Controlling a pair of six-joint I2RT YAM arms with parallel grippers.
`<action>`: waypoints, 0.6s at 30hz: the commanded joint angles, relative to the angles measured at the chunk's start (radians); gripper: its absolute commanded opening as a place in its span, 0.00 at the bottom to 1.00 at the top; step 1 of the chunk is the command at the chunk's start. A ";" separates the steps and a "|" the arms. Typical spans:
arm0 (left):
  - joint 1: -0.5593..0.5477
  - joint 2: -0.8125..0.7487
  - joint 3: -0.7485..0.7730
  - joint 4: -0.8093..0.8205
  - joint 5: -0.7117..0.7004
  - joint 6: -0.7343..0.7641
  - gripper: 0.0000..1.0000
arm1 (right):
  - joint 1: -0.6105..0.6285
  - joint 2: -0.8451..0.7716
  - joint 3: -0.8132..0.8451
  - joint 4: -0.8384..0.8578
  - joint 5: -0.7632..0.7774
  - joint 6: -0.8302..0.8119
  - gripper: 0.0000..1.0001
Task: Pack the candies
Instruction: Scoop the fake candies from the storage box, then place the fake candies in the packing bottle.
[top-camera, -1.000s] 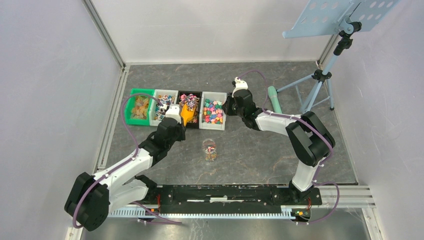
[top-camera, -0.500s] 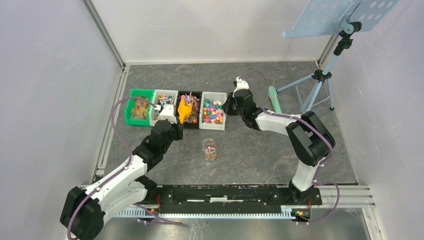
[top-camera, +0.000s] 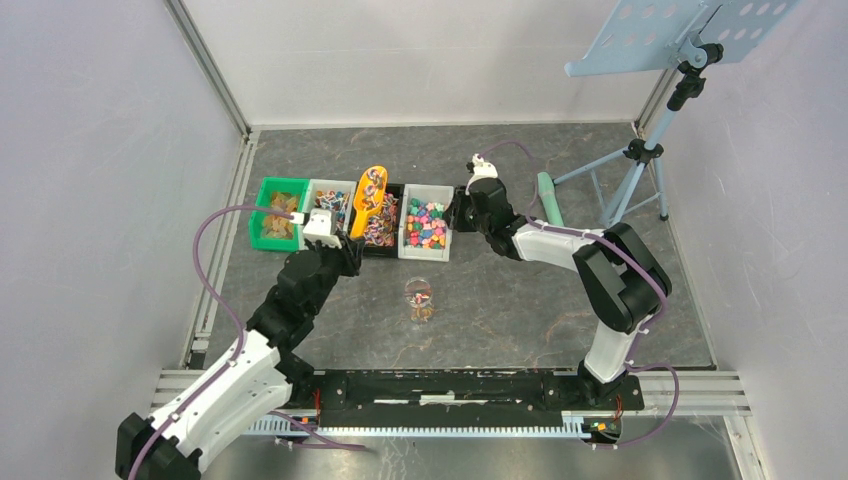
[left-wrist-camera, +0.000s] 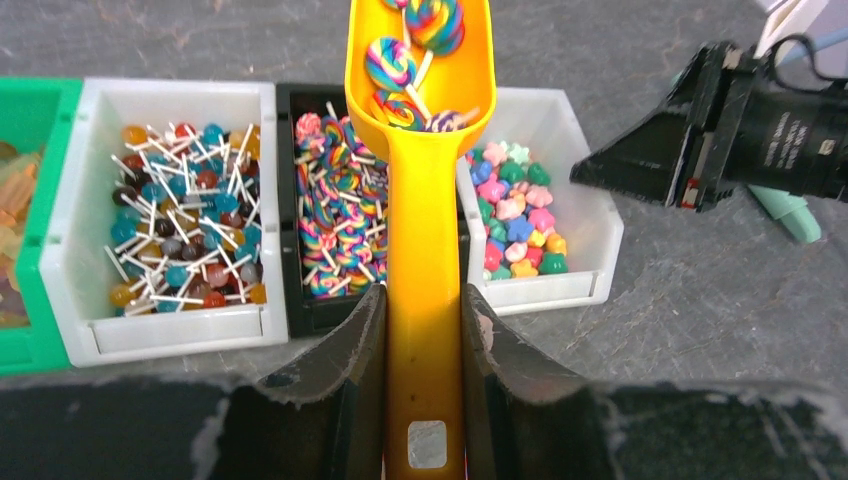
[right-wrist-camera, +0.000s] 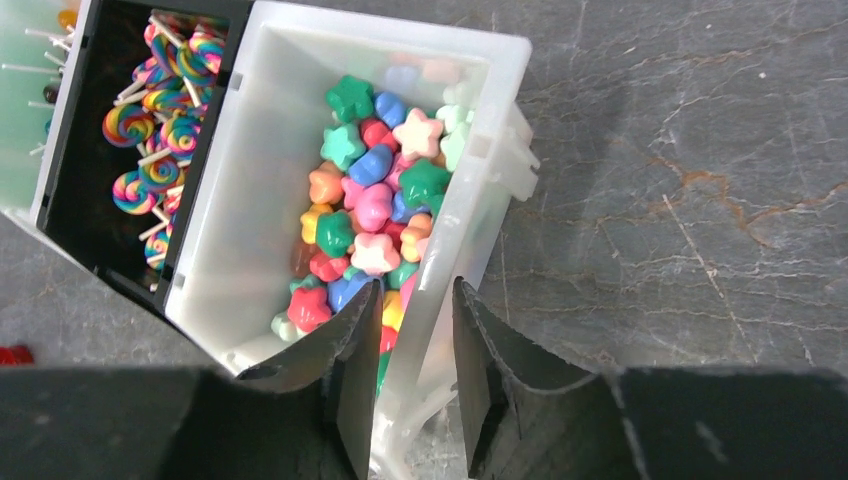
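Note:
My left gripper (top-camera: 345, 243) (left-wrist-camera: 424, 300) is shut on the handle of the orange scoop (top-camera: 368, 192) (left-wrist-camera: 424, 180). The scoop is level above the black bin (left-wrist-camera: 292, 110) and carries a few swirl lollipops (left-wrist-camera: 420, 40). More swirl lollipops (top-camera: 383, 215) fill that bin. My right gripper (top-camera: 454, 213) (right-wrist-camera: 415, 295) is opening around the right wall (right-wrist-camera: 470, 180) of the white bin of star-shaped candies (top-camera: 426, 223) (right-wrist-camera: 375, 190). A small glass jar (top-camera: 420, 297) with a few candies inside stands on the table in front of the bins.
A white bin of ball lollipops (top-camera: 326, 213) (left-wrist-camera: 180, 210) and a green bin (top-camera: 262, 228) stand left of the black one. A green cylinder (top-camera: 547, 198) and a music stand's tripod (top-camera: 640, 160) are at the right. Grey stone-patterned floor surrounds the jar.
My left arm has drawn back and lifted the scoop out of the black bin. The scoop has flattened out and now carries swirl lollipops. The right arm has not moved.

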 joint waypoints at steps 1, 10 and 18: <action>-0.006 -0.056 0.044 0.056 0.013 0.088 0.02 | 0.004 -0.058 0.050 -0.049 -0.045 -0.018 0.41; -0.006 -0.083 0.198 -0.209 0.063 0.071 0.02 | -0.001 -0.145 0.055 -0.103 -0.082 -0.079 0.63; -0.006 -0.147 0.371 -0.466 0.144 0.042 0.02 | -0.004 -0.314 -0.020 -0.129 -0.058 -0.206 0.98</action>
